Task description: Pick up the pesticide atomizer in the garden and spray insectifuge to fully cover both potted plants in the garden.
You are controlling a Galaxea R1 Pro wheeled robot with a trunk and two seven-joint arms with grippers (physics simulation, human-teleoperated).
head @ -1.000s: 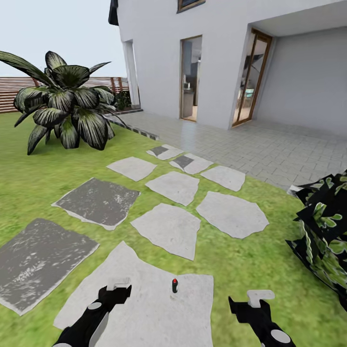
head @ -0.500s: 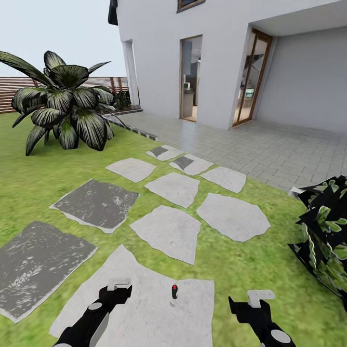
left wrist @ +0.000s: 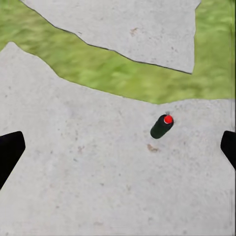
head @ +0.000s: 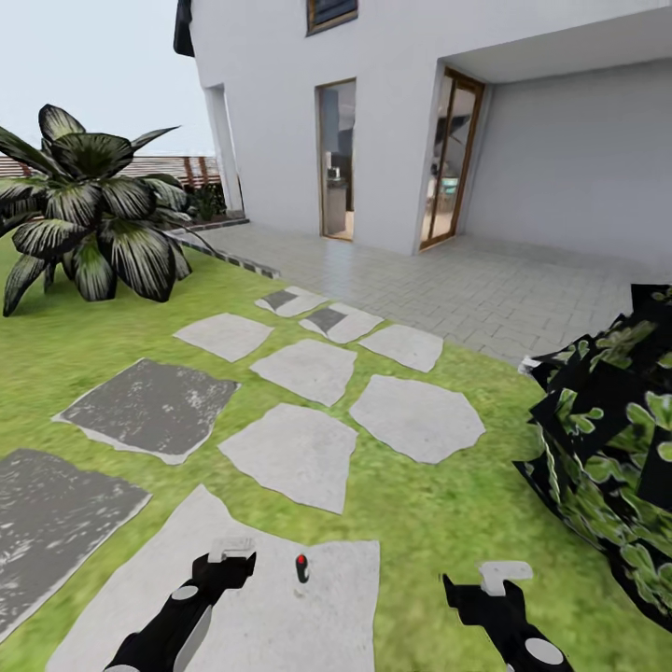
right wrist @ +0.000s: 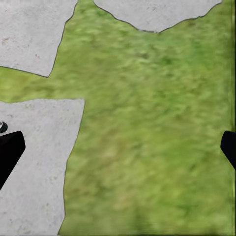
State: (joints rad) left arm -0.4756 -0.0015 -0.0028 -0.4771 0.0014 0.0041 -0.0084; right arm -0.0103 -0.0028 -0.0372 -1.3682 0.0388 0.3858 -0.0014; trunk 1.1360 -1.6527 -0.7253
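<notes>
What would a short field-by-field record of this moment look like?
setting: lawn with stepping stones, house behind
left hand: open, empty, above the near slab
right hand: open, empty, above grass at the slab's edge
small item: dark cylinder with red top, on the near slab between the hands
plants: big striped plant at far left; speckled leafy plant at right, pot hard to make out
</notes>
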